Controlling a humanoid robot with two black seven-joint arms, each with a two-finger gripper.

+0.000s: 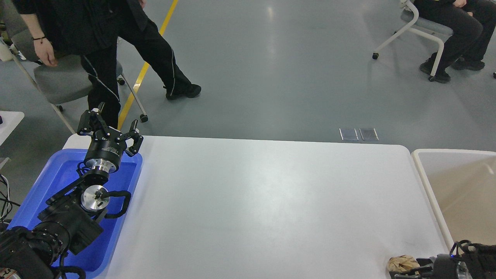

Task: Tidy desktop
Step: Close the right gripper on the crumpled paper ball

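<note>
The white desktop (271,201) fills the middle of the head view. A crumpled brown paper ball (401,262) lies on its front right corner. My right gripper (410,272) is low at the bottom edge, right beside the ball and touching or nearly touching it. Its fingers are dark and cut off by the frame, so its state is unclear. My left gripper (114,121) is open and empty, pointing level over the far end of the blue tray (50,182).
A beige white-rimmed bin (461,186) stands just off the desktop's right edge. A person (97,35) stands beyond the far left corner next to a grey chair (58,79). Another person sits at the far right (453,27).
</note>
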